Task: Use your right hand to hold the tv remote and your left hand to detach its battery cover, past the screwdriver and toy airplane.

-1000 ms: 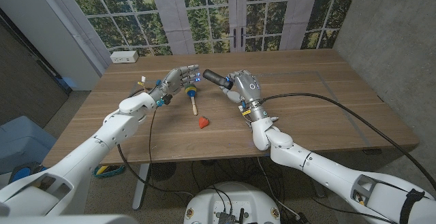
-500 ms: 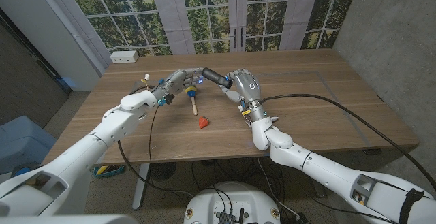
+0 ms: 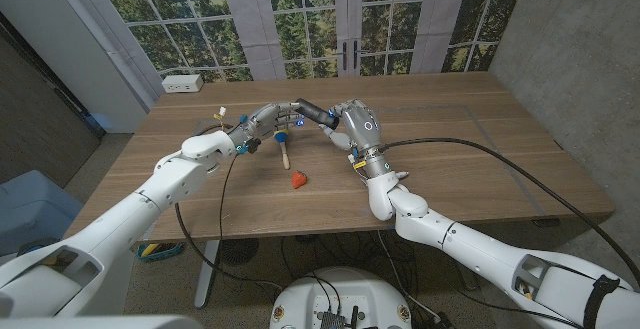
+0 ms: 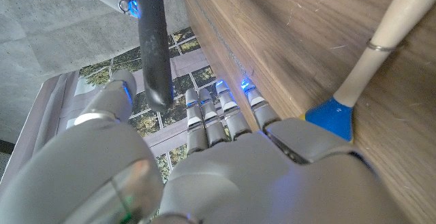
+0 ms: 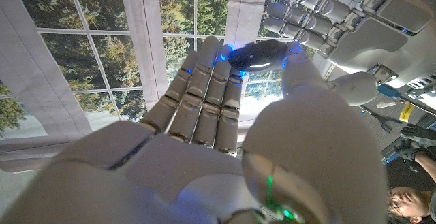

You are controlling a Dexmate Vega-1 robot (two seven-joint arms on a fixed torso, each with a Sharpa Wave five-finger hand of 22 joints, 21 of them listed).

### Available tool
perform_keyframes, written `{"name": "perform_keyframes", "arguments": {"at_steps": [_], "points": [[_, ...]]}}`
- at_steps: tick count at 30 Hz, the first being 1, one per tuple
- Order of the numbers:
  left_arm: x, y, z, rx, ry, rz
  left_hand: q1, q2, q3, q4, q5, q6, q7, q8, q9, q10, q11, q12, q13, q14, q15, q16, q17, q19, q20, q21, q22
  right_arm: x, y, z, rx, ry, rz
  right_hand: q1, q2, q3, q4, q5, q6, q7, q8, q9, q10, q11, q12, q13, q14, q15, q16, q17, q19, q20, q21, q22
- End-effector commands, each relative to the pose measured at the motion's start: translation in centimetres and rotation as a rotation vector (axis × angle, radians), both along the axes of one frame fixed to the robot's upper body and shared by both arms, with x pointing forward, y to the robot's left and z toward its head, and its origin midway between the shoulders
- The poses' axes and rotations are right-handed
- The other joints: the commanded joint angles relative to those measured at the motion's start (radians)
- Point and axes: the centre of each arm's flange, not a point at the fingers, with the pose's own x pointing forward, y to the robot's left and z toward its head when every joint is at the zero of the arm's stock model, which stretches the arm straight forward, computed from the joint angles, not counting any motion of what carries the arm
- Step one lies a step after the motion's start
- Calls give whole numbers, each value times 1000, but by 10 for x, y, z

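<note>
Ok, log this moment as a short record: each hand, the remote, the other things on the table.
right hand: holds the black tv remote above the table, its free end toward the left hand
left hand: fingers reach to the remote's free end; whether they touch it cannot be told
battery cover: cannot be made out
maraca: lies on the table under the hands, pale handle, blue collar
toy strawberry: red, on the table nearer the robot
power strip: white, at the far left corner

Matt black plastic remote (image 3: 312, 114); wood-grain table (image 3: 480, 159); maraca (image 3: 283, 145), pale wooden handle.
</note>
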Motion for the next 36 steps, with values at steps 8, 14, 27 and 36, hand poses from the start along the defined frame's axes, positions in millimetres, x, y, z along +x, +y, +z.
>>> {"name": "perform_keyframes", "arguments": {"at_steps": [8,14,27,36], "points": [[1,-8,-2,-90,-11,-40,80,84,-19,1,8,151,1,103,35,205,-4,65,31,110,-79,40,4,77,-2,31,9,1,3,0,0,-6,6,126,123,30,-3,7,112,-114,8,0,173,-172,3,4,21,-139,-12,16,-6,-20,11,2],[1,-7,-2,-100,-13,-30,146,134,-16,-10,12,198,-7,148,57,284,-14,93,52,139,-93,49,3,106,-3,45,12,1,3,1,4,-9,13,123,122,29,-2,8,112,-113,9,0,177,-173,0,0,23,-138,-18,22,-8,-19,14,2],[1,-4,0,-160,-29,30,392,262,-39,-16,12,312,-23,338,190,537,-74,218,176,284,-168,142,35,207,-72,130,43,2,3,4,21,-18,30,120,122,29,-2,8,112,-113,9,-2,176,-175,0,7,29,-138,-29,37,-13,-18,20,1],[1,-4,-1,-189,-26,-1,377,299,-34,22,6,286,-6,367,230,540,-74,228,209,298,-161,135,32,202,-68,151,60,6,1,2,40,-21,37,120,122,30,-3,9,112,-114,10,-1,179,-176,-2,4,32,-138,-36,47,-16,-17,25,1]]}}
